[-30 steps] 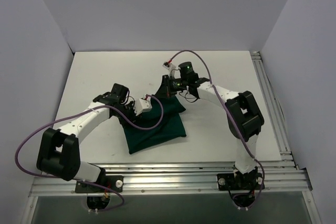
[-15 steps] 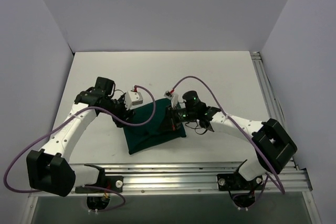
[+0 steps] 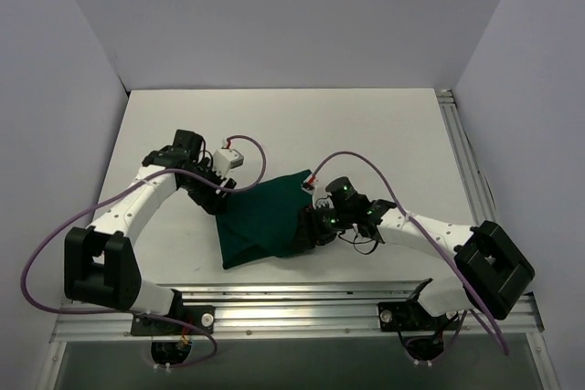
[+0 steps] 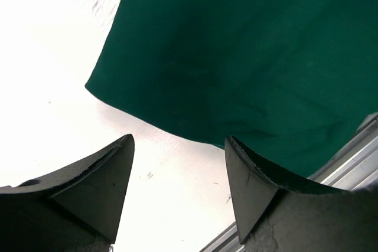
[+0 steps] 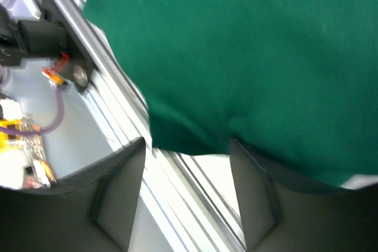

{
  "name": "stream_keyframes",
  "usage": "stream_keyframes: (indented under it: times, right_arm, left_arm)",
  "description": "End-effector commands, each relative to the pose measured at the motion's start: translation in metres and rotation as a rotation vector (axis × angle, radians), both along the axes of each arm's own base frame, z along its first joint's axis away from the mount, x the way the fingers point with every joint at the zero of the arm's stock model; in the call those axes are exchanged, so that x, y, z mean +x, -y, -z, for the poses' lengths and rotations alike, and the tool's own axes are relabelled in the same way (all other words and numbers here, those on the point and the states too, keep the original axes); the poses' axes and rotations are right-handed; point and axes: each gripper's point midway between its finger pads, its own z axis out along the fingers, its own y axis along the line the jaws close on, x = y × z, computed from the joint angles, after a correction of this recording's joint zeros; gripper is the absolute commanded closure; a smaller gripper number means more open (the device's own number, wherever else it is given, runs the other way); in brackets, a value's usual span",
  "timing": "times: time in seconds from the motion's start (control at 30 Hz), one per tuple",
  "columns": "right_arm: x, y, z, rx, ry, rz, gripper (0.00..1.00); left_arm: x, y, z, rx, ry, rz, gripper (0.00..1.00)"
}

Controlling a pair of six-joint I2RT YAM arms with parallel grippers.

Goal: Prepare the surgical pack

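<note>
Drape (image 3: 260, 218) lying between left gripper (image 3: 217, 192) and right gripper (image 3: 309, 228), fingers apart

The drape (image 3: 265, 216) is dark green woven cloth, matt, with soft creases and no sheen. The bench (image 3: 384, 125) under it is white, smooth and flat in finish, faintly speckled in the left wrist view. At its near edge the rail (image 3: 302, 303) is bare silvery metal, slotted and lightly reflective. The left claw (image 4: 177, 144) and right claw (image 5: 188, 146) have black fingers (image 4: 88, 187), dull and slightly grainy like moulded plastic.
</note>
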Motion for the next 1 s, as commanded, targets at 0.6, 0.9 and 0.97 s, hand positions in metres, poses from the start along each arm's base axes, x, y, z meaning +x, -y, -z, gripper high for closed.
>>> stream_keyframes:
  times: [0.6, 0.9, 0.97]
  right_arm:
    - [0.145, 0.05, -0.031, -0.074, 0.171, 0.415, 0.27]
    - [0.151, 0.025, 0.009, 0.045, 0.092, 0.427, 0.65]
    - [0.155, 0.024, 0.016, 0.042, 0.078, 0.446, 0.76]
  left_arm:
    - [0.015, 0.0, 0.038, 0.001, -0.136, -0.138, 0.24]
    - [0.02, 0.007, 0.052, -0.017, -0.157, -0.094, 0.81]
    - [0.029, 0.008, 0.053, -0.018, -0.142, -0.096, 0.9]
